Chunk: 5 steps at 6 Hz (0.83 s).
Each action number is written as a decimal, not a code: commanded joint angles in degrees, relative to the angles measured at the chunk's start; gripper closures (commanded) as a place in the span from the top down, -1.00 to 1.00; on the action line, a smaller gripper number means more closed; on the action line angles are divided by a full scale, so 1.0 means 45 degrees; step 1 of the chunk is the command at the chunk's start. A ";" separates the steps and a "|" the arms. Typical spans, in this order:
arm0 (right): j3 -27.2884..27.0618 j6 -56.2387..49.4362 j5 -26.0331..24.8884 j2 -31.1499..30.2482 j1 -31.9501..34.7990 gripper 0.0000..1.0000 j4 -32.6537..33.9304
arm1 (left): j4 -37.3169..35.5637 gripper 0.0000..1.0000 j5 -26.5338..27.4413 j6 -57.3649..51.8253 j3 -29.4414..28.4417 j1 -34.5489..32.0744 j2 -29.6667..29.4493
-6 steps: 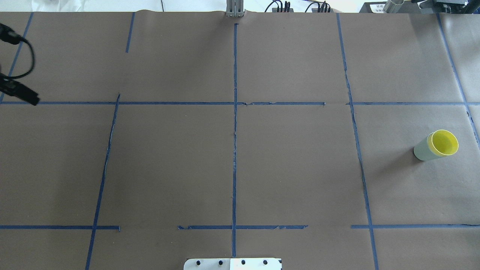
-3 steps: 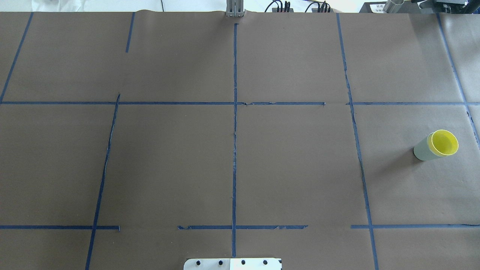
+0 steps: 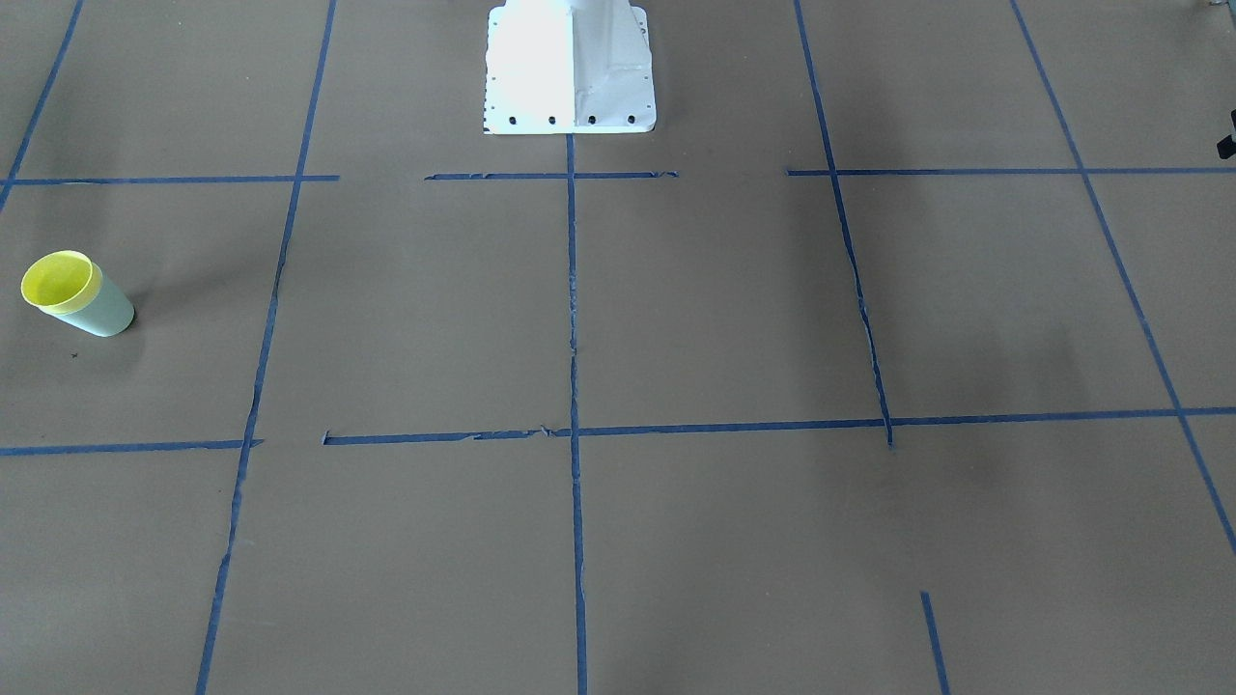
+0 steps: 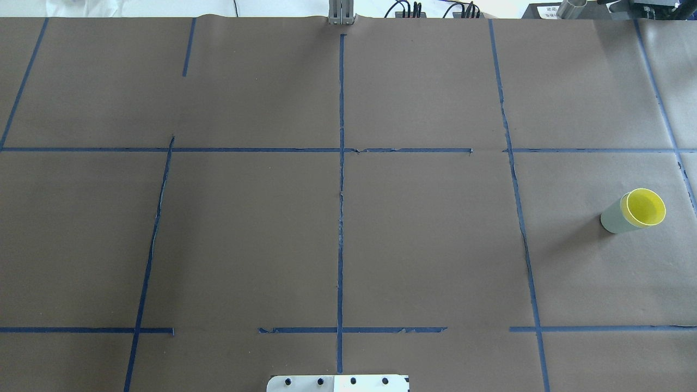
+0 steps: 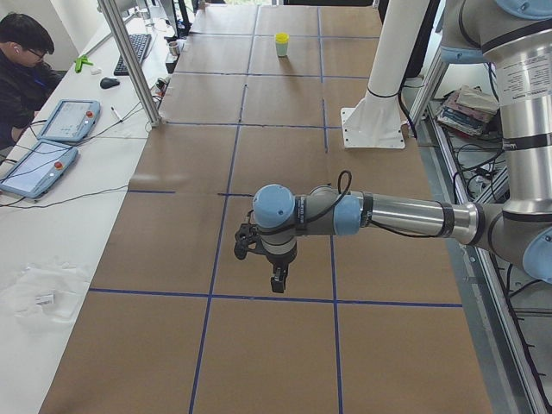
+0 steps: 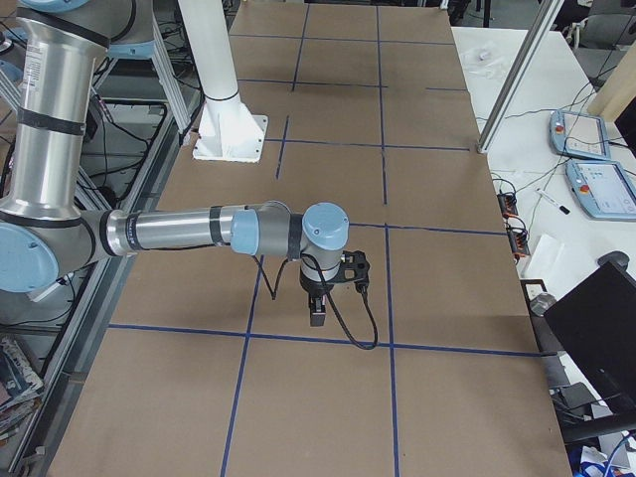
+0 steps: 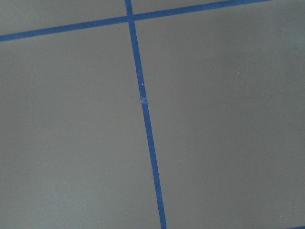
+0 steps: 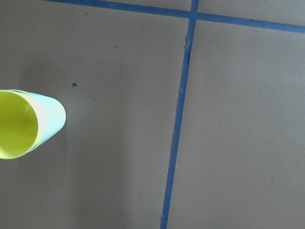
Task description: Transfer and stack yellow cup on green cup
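Observation:
The yellow cup (image 4: 645, 208) sits nested inside the green cup (image 4: 612, 218), upright, on the brown table near its right edge. In the front-facing view the yellow cup (image 3: 56, 278) and green cup (image 3: 104, 311) stand at the far left. The right wrist view shows the yellow cup (image 8: 14, 126) in the green cup (image 8: 52, 117) at its left edge, no fingers in view. My left gripper (image 5: 276, 285) hangs over the table's left end, far from the cups. My right gripper (image 6: 317, 318) hangs above the table's right part. I cannot tell if either is open or shut.
Blue tape lines (image 4: 341, 163) divide the brown paper cover into squares. The white robot base plate (image 4: 337, 383) is at the near edge. A person (image 5: 21, 60) sits beside tablets at a side desk. The left wrist view shows only paper and tape (image 7: 145, 114).
A dark part of the left arm with its cable at the overhead view's left edge one second ago has left that view. The cups have not moved.

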<state>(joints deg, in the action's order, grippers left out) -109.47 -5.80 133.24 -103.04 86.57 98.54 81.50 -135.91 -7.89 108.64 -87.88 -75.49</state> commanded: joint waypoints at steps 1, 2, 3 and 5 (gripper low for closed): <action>0.0010 -0.0019 0.0001 0.0008 -0.0018 1.00 -0.0022 | -0.0044 1.00 0.0046 0.0133 -0.0429 -0.0101 0.0097; 0.0010 -0.0038 0.0001 -0.0011 -0.0018 1.00 -0.0022 | -0.0025 1.00 0.0143 0.0133 -0.0720 -0.0082 0.0077; 0.0029 -0.0019 0.0001 -0.0011 0.0001 1.00 -0.0022 | -0.0025 1.00 0.0840 0.0133 -0.0665 -0.0082 0.0038; 0.0010 -0.0019 0.0001 -0.0011 -0.0018 1.00 -0.0022 | -0.0025 1.00 0.0867 0.0133 -0.0509 -0.0082 0.0038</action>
<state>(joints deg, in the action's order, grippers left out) -109.40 -5.89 133.24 -103.09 86.54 98.44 81.38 -132.21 -7.30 106.11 -88.29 -75.30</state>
